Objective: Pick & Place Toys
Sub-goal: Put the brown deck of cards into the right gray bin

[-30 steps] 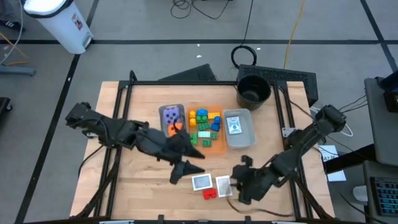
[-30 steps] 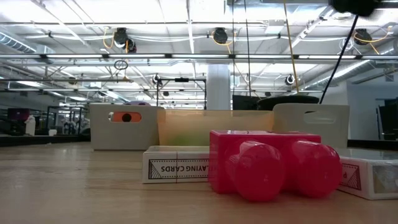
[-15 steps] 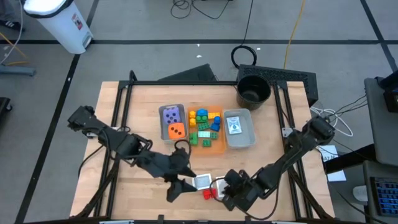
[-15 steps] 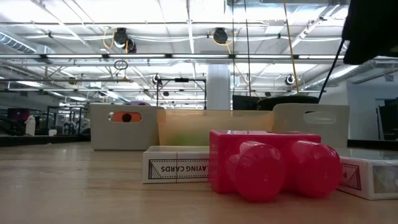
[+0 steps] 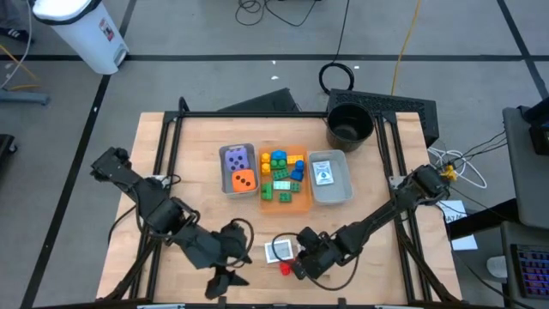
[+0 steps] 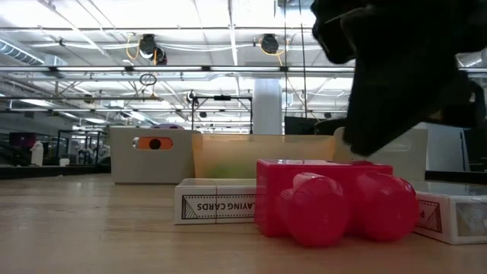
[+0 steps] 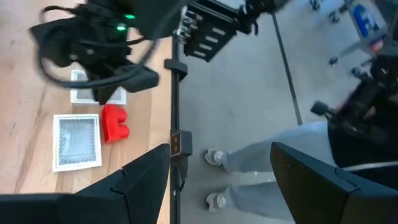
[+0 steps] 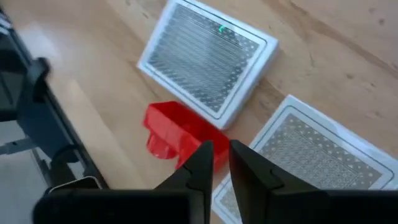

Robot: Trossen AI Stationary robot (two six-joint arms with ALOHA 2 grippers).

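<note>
1. Where the table's near edge runs, the red brick [image 5: 286,268] lies beside two card packs [image 5: 277,251].
2. Right gripper [image 8: 216,163]: directly over the brick, fingers nearly closed, apparently gripping nothing.
3. Left gripper [image 7: 219,167]: spread wide, empty, at the near edge.
4. Remaining bricks: orange tray [image 5: 301,204].

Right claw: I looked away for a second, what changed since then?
The right claw slid left to the red brick, its fingers narrowing. The left claw drew back toward the table's near edge, open. Brick, card packs and trays stayed put.
</note>
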